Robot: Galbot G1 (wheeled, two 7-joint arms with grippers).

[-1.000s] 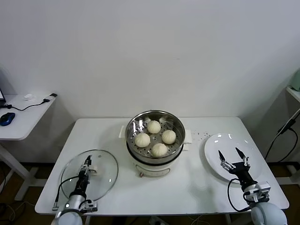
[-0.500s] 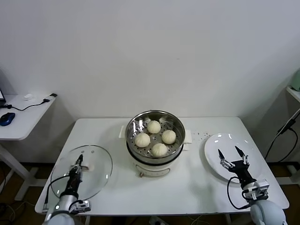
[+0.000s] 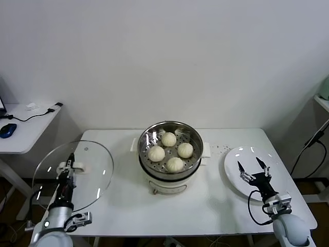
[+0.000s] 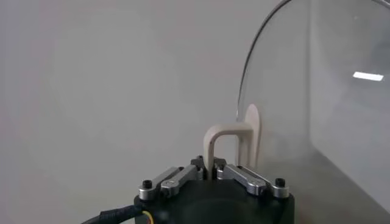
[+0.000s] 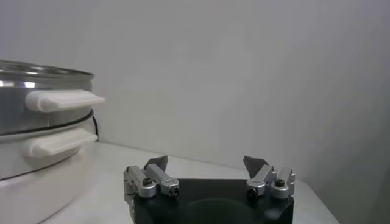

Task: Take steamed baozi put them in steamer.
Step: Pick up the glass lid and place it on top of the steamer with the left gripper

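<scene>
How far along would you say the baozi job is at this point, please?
Done: all four baozi sit in the steamer, and the plate is bare. In hand: the left tool is shut on the handle of the glass lid, holding it up, tilted, at the table's left edge. The right tool hovers open over the plate. Left: probably only covering the steamer.

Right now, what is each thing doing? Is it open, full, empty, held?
Steamer: uncovered, four baozi inside.
Baozi: all in the steamer basket.
Glass lid: tilted up, held by its handle.
Plate: empty.
Left end effector: shut on the lid handle.
Right end effector: open, above the plate.
</scene>
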